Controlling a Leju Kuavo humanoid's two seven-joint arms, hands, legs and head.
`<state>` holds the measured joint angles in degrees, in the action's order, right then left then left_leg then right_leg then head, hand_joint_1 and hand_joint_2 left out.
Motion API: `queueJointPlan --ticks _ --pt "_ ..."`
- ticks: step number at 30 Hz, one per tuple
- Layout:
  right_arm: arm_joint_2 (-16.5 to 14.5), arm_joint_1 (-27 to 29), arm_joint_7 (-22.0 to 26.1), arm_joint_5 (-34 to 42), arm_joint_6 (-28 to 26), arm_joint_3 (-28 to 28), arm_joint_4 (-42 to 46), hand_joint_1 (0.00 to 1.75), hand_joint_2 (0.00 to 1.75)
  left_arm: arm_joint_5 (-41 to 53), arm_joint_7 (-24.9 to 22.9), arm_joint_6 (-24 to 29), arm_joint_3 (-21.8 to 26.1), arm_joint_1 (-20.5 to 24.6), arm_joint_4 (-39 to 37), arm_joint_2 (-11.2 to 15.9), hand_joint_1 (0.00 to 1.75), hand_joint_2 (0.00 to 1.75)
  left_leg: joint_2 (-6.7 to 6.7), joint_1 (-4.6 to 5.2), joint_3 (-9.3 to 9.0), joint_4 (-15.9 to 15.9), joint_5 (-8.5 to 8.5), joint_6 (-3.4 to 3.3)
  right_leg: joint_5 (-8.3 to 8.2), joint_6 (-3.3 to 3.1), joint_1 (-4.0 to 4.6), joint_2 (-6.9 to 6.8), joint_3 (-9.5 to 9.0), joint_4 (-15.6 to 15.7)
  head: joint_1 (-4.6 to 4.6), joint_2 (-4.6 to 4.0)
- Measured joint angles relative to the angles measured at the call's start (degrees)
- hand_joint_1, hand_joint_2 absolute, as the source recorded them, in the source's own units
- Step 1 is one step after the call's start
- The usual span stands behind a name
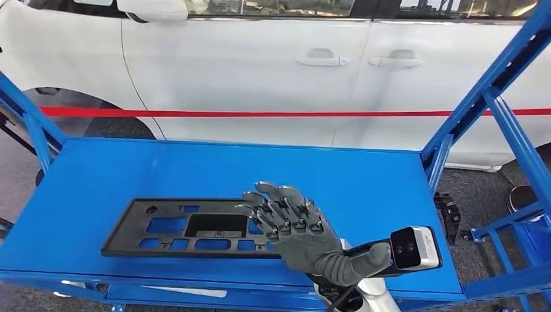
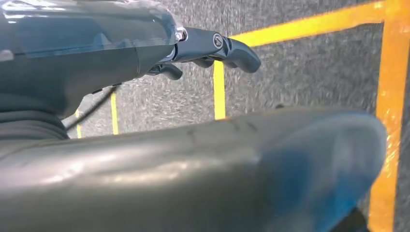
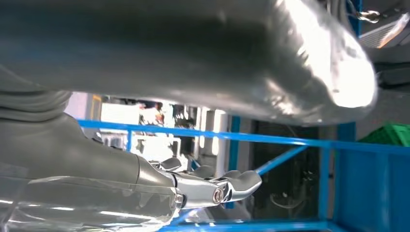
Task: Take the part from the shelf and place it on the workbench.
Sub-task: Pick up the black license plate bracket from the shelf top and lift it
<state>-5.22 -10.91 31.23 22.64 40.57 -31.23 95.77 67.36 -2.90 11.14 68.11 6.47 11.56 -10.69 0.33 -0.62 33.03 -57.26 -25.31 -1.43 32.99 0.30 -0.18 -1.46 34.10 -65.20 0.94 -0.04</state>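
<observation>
Hovering over the black part (image 1: 195, 227) on the blue shelf (image 1: 364, 182), the right hand (image 1: 292, 227) holds nothing, fingers spread. Whether the left hand (image 2: 212, 48) is closed cannot be told; it hangs over grey floor (image 2: 300, 82).

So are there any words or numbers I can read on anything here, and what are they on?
No words or numbers can be read.
Wrist camera: small dark marks on its white side, too small to read.
Left hand: a round emblem on a finger, a symbol, not readable as a letter.
Black part, blue shelf, white car: no text shows.
</observation>
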Motion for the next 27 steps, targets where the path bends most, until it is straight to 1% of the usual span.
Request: queueJointPlan --ticks 1,2,3,4,5,6,7,8,9,10,11,12,13,14,15,16,17,18,19,20,21,22,23,24,25,27 --pt "0.0 0.1 0.0 0.0 -0.1 0.0 -0.1 0.00 0.00 0.0 0.0 0.0 0.0 0.1 0.0 0.0 0.00 0.00 -0.61 -0.02 0.01 0.0 0.01 -0.10 1.66 0.18 -0.21 0.74 2.01 -3.8 -0.02 0.00" --pt "0.0 0.3 0.0 0.0 -0.2 0.0 -0.3 0.00 0.00 0.1 0.0 0.0 0.0 0.1 0.0 0.0 0.00 0.00 -1.30 -0.03 0.00 0.0 -0.01 -0.11 2.65 0.37 -0.44 1.04 3.91 -7.1 -0.03 0.00" --pt "0.1 0.3 0.0 0.0 -0.2 0.0 -0.5 0.00 0.00 0.0 0.0 0.1 0.0 0.1 0.0 0.0 0.00 0.00 -2.05 -0.06 -0.04 -0.1 -0.05 -0.07 2.55 0.54 -0.65 1.15 5.12 -8.8 -0.02 0.00" --pt "0.1 0.4 0.0 0.1 -0.1 0.0 -0.8 0.00 0.00 0.0 0.0 0.2 0.0 0.1 0.0 0.0 0.00 0.00 -2.83 -0.13 -0.13 -0.1 -0.12 0.04 1.25 0.68 -0.87 1.24 5.30 -8.4 -0.03 0.00" --pt "0.1 0.4 -0.1 0.2 0.0 0.0 -1.0 0.00 0.00 -0.1 0.0 0.4 0.0 0.0 0.0 0.0 0.00 0.00 -3.62 -0.23 -0.23 -0.3 -0.25 0.23 -1.01 0.79 -1.11 1.54 4.41 -5.7 -0.03 0.00" --pt "0.1 0.4 -0.1 0.4 0.2 0.0 -1.3 0.00 0.00 -0.2 -0.1 0.6 0.0 0.0 0.0 0.0 0.00 0.00 -4.37 -0.36 -0.25 -0.5 -0.42 0.50 -3.35 0.90 -1.42 2.61 2.90 -1.9 -0.04 0.00" --pt "0.1 0.4 -0.1 0.5 0.4 0.1 -1.6 0.00 0.00 -0.4 -0.1 0.9 0.0 0.0 0.0 0.0 0.00 0.00 -5.03 -0.37 -0.15 -0.8 -0.61 0.83 -4.95 0.95 -1.65 3.96 1.46 1.8 -0.04 0.00" --pt "0.1 0.5 -0.1 0.6 0.6 0.2 -2.0 0.00 0.00 -0.5 -0.3 1.1 0.0 0.1 0.0 0.1 0.00 0.00 -5.59 -0.40 0.04 -1.0 -0.71 1.20 -5.78 0.91 -1.75 5.11 0.48 4.2 -0.03 0.00" --pt "0.0 0.6 0.0 0.6 0.5 0.3 -2.4 0.00 0.00 -0.5 -0.4 1.3 0.0 0.0 0.0 0.1 0.00 0.00 -6.09 -0.44 0.25 -1.0 -0.77 1.61 -5.87 0.75 -1.72 5.99 0.06 5.4 -0.03 0.00" --pt "0.0 0.8 0.1 0.5 0.2 0.5 -2.7 0.00 0.00 -0.5 -0.6 1.4 0.0 -0.1 0.0 0.2 0.00 0.00 -6.51 -0.50 0.37 -1.0 -0.73 2.04 -5.73 0.46 -1.54 6.00 -0.02 5.6 -0.01 0.00" --pt "-0.1 0.9 0.2 0.2 -0.2 0.8 -3.0 0.00 0.00 -0.4 -0.6 1.5 0.0 -0.2 0.0 0.3 0.00 0.00 -6.79 -0.64 0.43 -0.8 -0.70 2.45 -5.80 0.06 -1.51 5.63 -0.09 5.6 0.00 0.00" --pt "-0.1 1.1 0.3 0.0 -0.6 1.0 -3.4 0.00 0.00 -0.3 -0.6 1.5 0.0 -0.4 0.0 0.4 0.00 0.00 -6.22 -0.72 0.46 -0.9 -0.90 2.80 -5.89 -0.36 -1.52 5.27 -0.24 5.8 0.03 0.00" --pt "-0.2 1.3 0.4 -0.3 -0.9 1.3 -3.6 0.00 0.00 -0.3 -0.6 1.6 0.0 -0.5 0.0 0.5 0.00 0.00 -5.07 -0.69 0.84 -1.9 -1.55 3.05 -5.97 -0.82 -1.55 4.82 -0.43 6.0 0.11 0.00" --pt "-0.3 1.5 0.6 -0.4 -1.1 1.5 -3.9 0.00 0.00 -0.3 -0.6 1.6 0.0 -0.5 0.0 0.6 0.00 0.00 -3.65 -0.63 1.79 -4.0 -2.80 3.20 -6.00 -1.22 -1.56 4.30 -0.61 6.2 0.19 0.00" --pt "-0.3 1.7 0.7 -0.5 -1.2 1.7 -4.2 0.00 0.00 -0.3 -0.6 1.6 0.0 -0.4 0.0 0.7 0.00 0.00 -2.17 -0.57 3.29 -7.4 -4.52 3.28 -5.94 -1.53 -1.38 3.73 -0.74 6.3 0.26 0.00" --pt "-0.3 1.9 0.8 -0.7 -1.5 1.9 -4.4 0.00 0.00 -0.4 -0.6 1.6 0.0 -0.3 0.0 0.7 0.00 0.00 -1.39 -0.53 5.20 -11.3 -6.32 3.34 -5.85 -1.79 -1.17 3.17 -0.80 6.3 0.30 0.00" --pt "-0.3 2.2 0.9 -1.4 -2.2 2.1 -4.7 0.00 0.00 -0.5 -0.3 1.7 0.0 -0.2 0.0 0.8 0.00 0.00 -1.06 -0.53 6.90 -14.8 -7.59 3.37 -5.76 -1.93 -0.95 2.67 -0.85 6.3 0.29 0.00" --pt "-0.3 2.4 1.0 -2.6 -3.5 2.4 -4.9 0.00 0.00 -0.6 0.0 1.8 0.0 -0.2 0.0 0.9 0.00 0.00 -0.90 -0.54 7.87 -16.8 -7.93 3.35 -5.68 -2.04 -0.77 2.27 -0.92 6.3 0.29 0.00" --pt "-0.3 2.7 1.2 -4.6 -5.6 2.7 -5.1 0.00 0.00 -0.7 0.4 1.9 0.0 -0.3 0.0 1.1 0.00 0.00 -0.83 -0.53 7.75 -16.6 -7.15 3.26 -5.61 -2.12 -0.63 2.00 -1.01 6.2 0.30 0.00" --pt "-0.3 2.9 1.3 -7.3 -8.4 3.2 -5.3 0.00 0.00 -0.8 1.0 1.9 0.0 -0.4 0.0 1.3 0.00 0.00 -0.79 -0.52 6.52 -14.1 -5.45 3.07 -5.53 -2.14 -0.51 1.84 -1.15 6.2 0.30 0.00" --pt "-0.3 3.2 1.5 -10.2 -11.5 3.7 -5.5 0.00 0.00 -0.8 1.5 1.8 0.1 -0.4 0.0 1.5 0.00 0.00 -0.76 -0.48 4.52 -10.1 -3.42 2.77 -5.44 -2.12 -0.41 1.75 -1.29 6.2 0.30 0.00" --pt "-0.3 3.4 1.7 -12.9 -14.4 4.2 -5.6 0.00 0.00 -0.8 2.1 1.8 0.1 -0.4 0.0 1.8 0.00 0.00 -0.74 -0.33 2.48 -6.2 -1.98 2.44 -5.34 -2.03 -0.24 1.70 -1.37 6.2 0.29 0.00" --pt "-0.3 3.8 1.7 -15.2 -17.1 4.6 -5.6 0.00 0.44 -0.8 2.6 1.8 0.1 -0.3 0.0 2.1 0.00 0.00 -0.72 -0.18 0.98 -3.2 -1.11 2.17 -5.30 -1.87 -0.14 1.66 -1.38 6.2 0.28 0.00" --pt "-0.3 4.2 1.5 -17.0 -19.2 5.0 -5.6 0.00 0.87 -0.8 3.1 1.7 0.1 -0.2 0.0 2.3 0.00 0.00 -0.72 -0.01 0.18 -1.6 -0.89 1.95 -5.28 -1.67 -0.07 1.63 -1.34 6.2 0.27 0.00" --pt "-0.3 4.8 1.1 -18.3 -21.1 5.3 -5.5 0.00 1.31 -0.8 3.4 1.7 0.1 -0.2 0.0 2.4 0.00 0.00 -0.75 0.15 0.00 -1.2 -1.07 1.83 -5.30 -1.42 -0.04 1.59 -1.30 6.2 0.26 0.00" --pt "-0.3 6.0 0.1 -19.7 -24.0 6.0 -5.1 0.00 1.31 -0.6 3.5 1.6 0.1 -0.2 0.0 2.6 0.00 0.00 -0.74 0.04 -0.15 -0.6 -0.79 1.39 -5.18 -0.82 -0.13 1.58 -1.38 6.2 0.25 0.00"
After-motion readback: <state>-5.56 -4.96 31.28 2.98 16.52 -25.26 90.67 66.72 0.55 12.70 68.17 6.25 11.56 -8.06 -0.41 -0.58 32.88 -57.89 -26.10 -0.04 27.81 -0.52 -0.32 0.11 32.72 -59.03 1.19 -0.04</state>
